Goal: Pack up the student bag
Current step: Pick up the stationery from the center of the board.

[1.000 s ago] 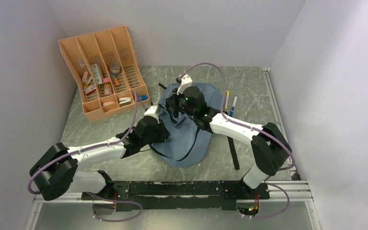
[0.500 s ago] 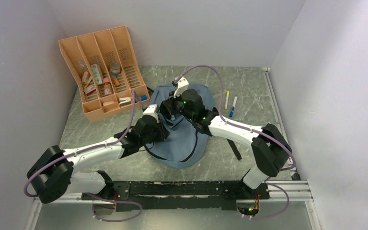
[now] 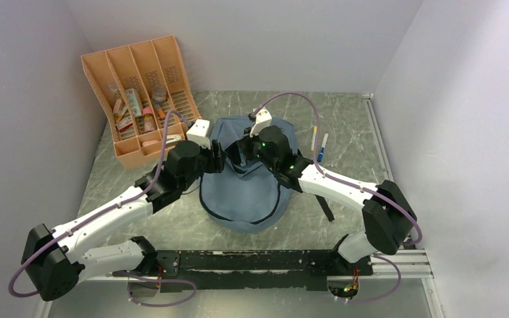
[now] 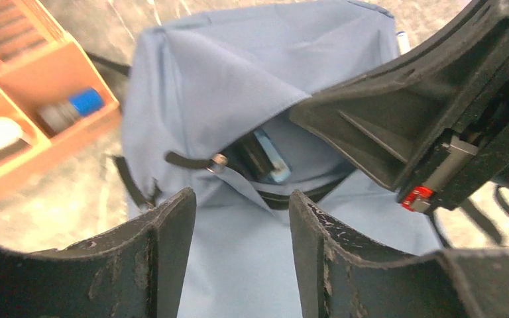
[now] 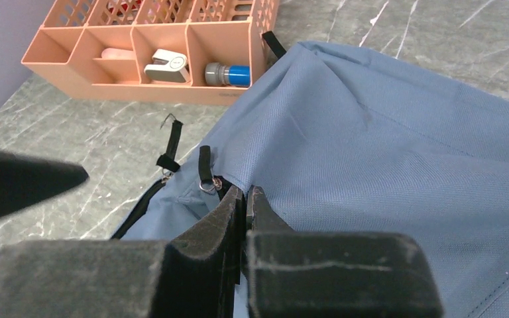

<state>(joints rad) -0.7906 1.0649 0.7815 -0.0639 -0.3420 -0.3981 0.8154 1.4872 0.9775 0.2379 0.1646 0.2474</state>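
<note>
The student bag [image 3: 245, 195] is a grey-blue backpack lying flat mid-table. My right gripper [image 3: 239, 151] is shut on the edge of the bag's flap beside the zipper and holds it raised; the right wrist view shows its fingertips [image 5: 246, 197] pinched on the fabric [image 5: 384, 152], next to a zipper pull [image 5: 207, 180]. My left gripper [image 3: 219, 159] is open and empty, hovering over the bag's left side. In the left wrist view [image 4: 242, 199] it looks down at the bag [image 4: 238, 265] and into the gap, where a dark item with a blue end [image 4: 270, 159] lies inside.
An orange desk organizer [image 3: 172, 59] with several small items stands at the back left; it also shows in the right wrist view [image 5: 232, 53]. Two markers [image 3: 319, 142] lie right of the bag. A black strap [image 3: 323, 205] trails towards the right arm's base.
My left gripper has lifted off the bag and moved towards the back of the table. The bag has shifted slightly left. My right gripper still holds the flap.
</note>
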